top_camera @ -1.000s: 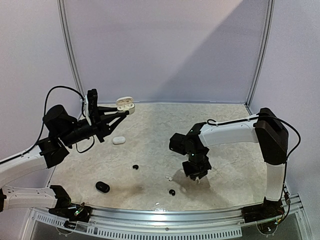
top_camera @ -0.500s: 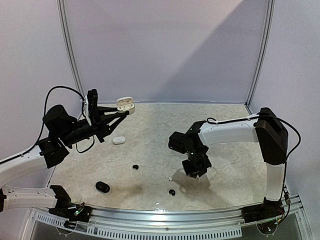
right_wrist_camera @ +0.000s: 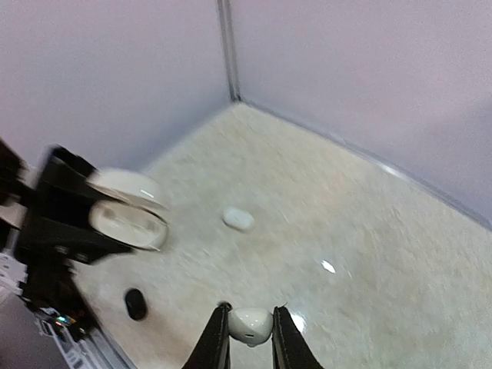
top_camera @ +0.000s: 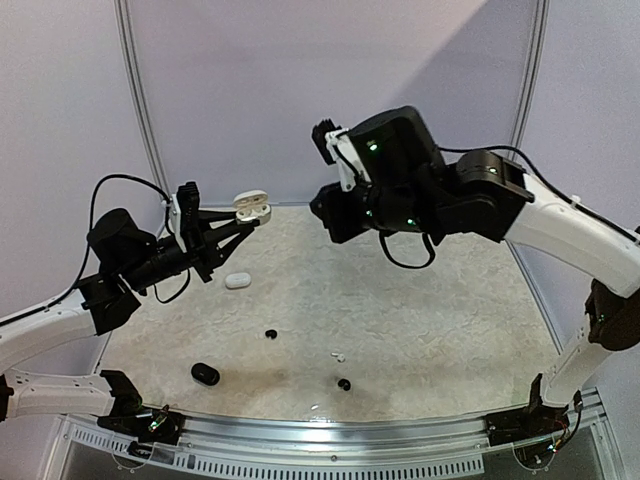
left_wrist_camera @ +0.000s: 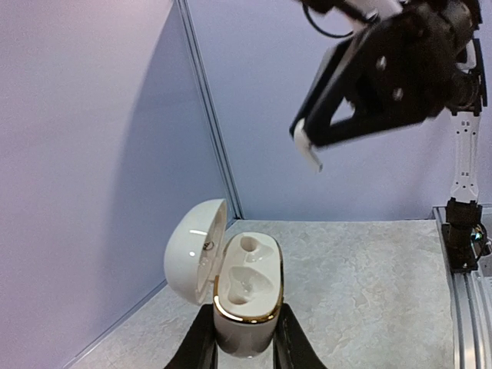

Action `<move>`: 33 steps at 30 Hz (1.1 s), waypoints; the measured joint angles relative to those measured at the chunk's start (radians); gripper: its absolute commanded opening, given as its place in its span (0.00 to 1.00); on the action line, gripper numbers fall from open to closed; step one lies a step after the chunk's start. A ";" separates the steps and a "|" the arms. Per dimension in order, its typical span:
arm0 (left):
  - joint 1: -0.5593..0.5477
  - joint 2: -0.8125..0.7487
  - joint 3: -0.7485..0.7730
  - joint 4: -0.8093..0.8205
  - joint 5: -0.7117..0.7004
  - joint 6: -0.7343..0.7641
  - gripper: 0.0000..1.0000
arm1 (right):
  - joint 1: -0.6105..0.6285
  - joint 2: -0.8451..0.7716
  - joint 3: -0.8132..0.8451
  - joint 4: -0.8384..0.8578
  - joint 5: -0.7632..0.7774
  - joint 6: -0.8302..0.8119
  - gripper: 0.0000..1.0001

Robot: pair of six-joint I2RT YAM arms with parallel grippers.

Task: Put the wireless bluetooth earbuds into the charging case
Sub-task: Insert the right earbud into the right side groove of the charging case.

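Observation:
My left gripper is shut on an open white charging case and holds it upright above the table's back left. Its lid is tipped back and both sockets are empty. My right gripper is raised high, right of the case, and is shut on a white earbud. It also shows in the left wrist view, above and right of the case. The case appears blurred in the right wrist view. A white earbud and two black earbuds lie on the table.
A closed white case lies on the table under the held one. A black case lies near the front left. A metal rail edges the table's front, and walls close the back and sides.
My right arm has lifted from low over the table's front right to high up at centre back, carrying the white earbud towards the held case. The left arm has barely moved.

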 measured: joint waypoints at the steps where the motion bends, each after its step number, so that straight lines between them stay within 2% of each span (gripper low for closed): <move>1: 0.000 0.000 0.001 0.000 0.000 0.003 0.00 | 0.019 -0.021 -0.008 0.072 -0.006 -0.039 0.00; 6: 0.000 -0.001 0.008 -0.004 0.005 -0.021 0.00 | 0.044 -0.041 -0.054 0.376 -0.086 -0.207 0.00; 12: -0.001 -0.002 0.018 -0.016 0.035 -0.108 0.00 | 0.045 0.001 -0.066 0.536 -0.180 -0.372 0.00; 22: -0.002 -0.002 0.026 -0.014 0.078 -0.239 0.00 | 0.045 0.010 -0.105 0.581 -0.215 -0.491 0.00; 33: -0.003 -0.001 0.041 -0.008 0.102 -0.260 0.00 | 0.045 0.010 -0.132 0.552 -0.212 -0.501 0.00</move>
